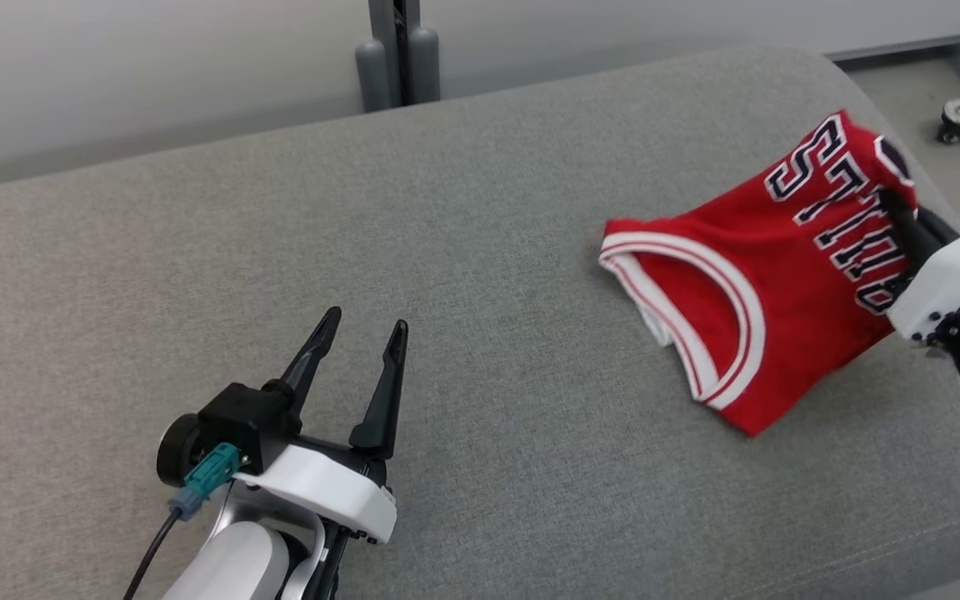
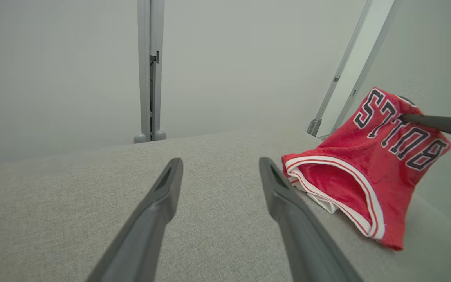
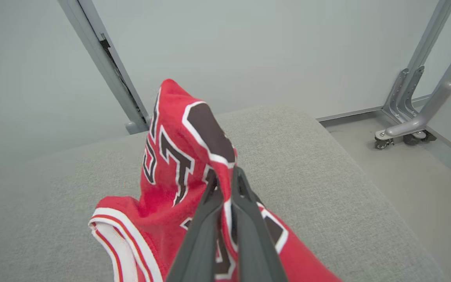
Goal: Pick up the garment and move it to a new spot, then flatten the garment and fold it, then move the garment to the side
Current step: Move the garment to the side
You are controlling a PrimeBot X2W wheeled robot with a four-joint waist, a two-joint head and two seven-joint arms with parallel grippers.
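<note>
Red jersey [image 1: 780, 283] pinched at the grey cushion's [image 1: 480, 250] right end
Head view: left gripper [image 1: 367, 321] spread wide, empty. Left wrist view: jersey's trimmed edge rests on the cushion. Right wrist view: right gripper [image 3: 227, 176] pressed together on lettered fabric.

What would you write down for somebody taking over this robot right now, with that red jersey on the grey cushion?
Left gripper: open, empty, above the grey fabric cushion.
Right gripper: shut on the lettered end of the red sleeveless jersey with white trim, holding that end up. The trimmed opening rests on the cushion near its right end.
Done: jersey gripped.
Left: finish moving it aside, set it down, let go. It looks already folded.
</note>
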